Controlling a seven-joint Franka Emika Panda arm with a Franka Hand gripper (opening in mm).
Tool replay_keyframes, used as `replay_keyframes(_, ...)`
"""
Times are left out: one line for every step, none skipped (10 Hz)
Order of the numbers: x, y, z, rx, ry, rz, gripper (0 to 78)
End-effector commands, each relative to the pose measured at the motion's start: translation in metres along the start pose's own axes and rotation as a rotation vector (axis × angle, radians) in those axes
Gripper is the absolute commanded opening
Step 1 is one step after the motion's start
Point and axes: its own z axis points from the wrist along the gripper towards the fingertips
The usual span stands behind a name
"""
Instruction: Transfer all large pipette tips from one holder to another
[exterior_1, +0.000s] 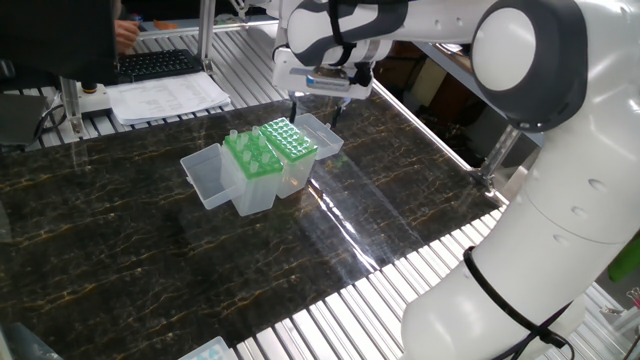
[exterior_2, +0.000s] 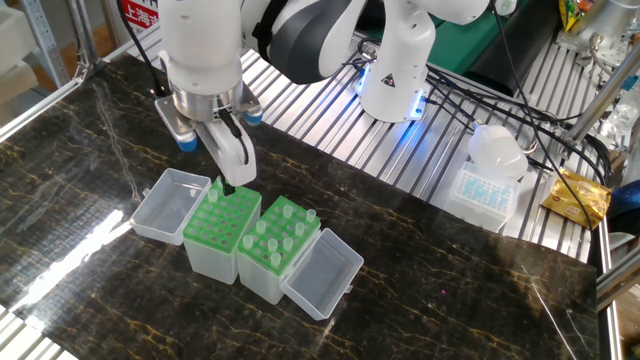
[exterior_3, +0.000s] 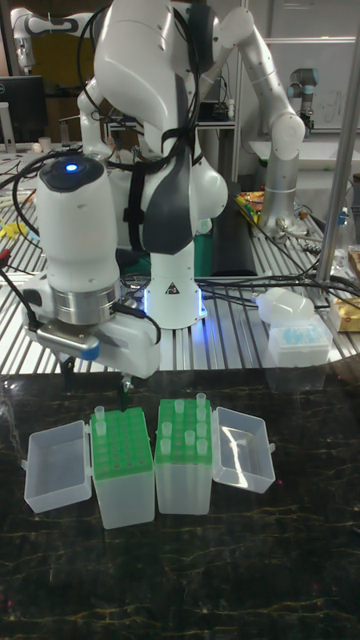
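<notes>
We see the gripper (exterior_2: 228, 172) hanging in the upper left of the other fixed view, directly above the back edge of the nearly empty box (exterior_2: 217, 233), fingers pointing straight down. Its fingers pinch nothing; they are wide open, with no tip clearly visible between them. The large pipette tips (exterior_2: 278, 231) stand upright in the neighbouring box (exterior_2: 275, 250), just right of the gripper in that view, long axes vertical, collars up. Two tips sit at the far corner of the emptier box. In our judgement the next reach goes sideways and down onto a collar. The tips are smooth, pale translucent cones; the racks are glossy green perforated plates over cloudy plastic boxes with hinged clear lids (exterior_2: 168, 203) lying open on a dark marbled table (exterior_2: 450, 300).
</notes>
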Motion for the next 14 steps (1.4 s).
replay_keyframes(0.0, 0.0, -0.002, -0.014, 0.006, -0.191, 77.4)
replay_keyframes(0.0, 0.001, -0.002, -0.013, 0.006, -0.187, 77.4)
replay_keyframes(0.008, 0.01, -0.007, -0.006, 0.014, -0.134, 77.4)
replay_keyframes(0.014, 0.016, -0.01, -0.003, 0.026, -0.113, 77.4)
replay_keyframes(0.018, 0.021, -0.011, 0.0, 0.03, -0.098, 77.4)
replay_keyframes(0.021, 0.026, -0.011, -0.001, 0.031, -0.085, 77.4)
replay_keyframes(0.024, 0.031, -0.011, -0.003, 0.037, -0.07, 77.4)
replay_keyframes(0.028, 0.036, -0.011, -0.002, 0.037, -0.055, 77.4)
replay_keyframes(0.032, 0.041, -0.01, -0.002, 0.037, -0.04, 77.4)
replay_keyframes(0.033, 0.043, -0.009, -0.002, 0.037, -0.037, 77.4)
replay_keyframes(0.037, 0.05, -0.005, -0.004, 0.03, -0.036, 77.4)
replay_keyframes(0.038, 0.055, -0.001, -0.009, 0.022, -0.058, 77.4)
replay_keyframes(0.038, 0.06, 0.002, -0.012, 0.023, -0.043, 77.4)
replay_keyframes(0.04, 0.064, 0.005, -0.012, 0.026, 0.004, 77.4)
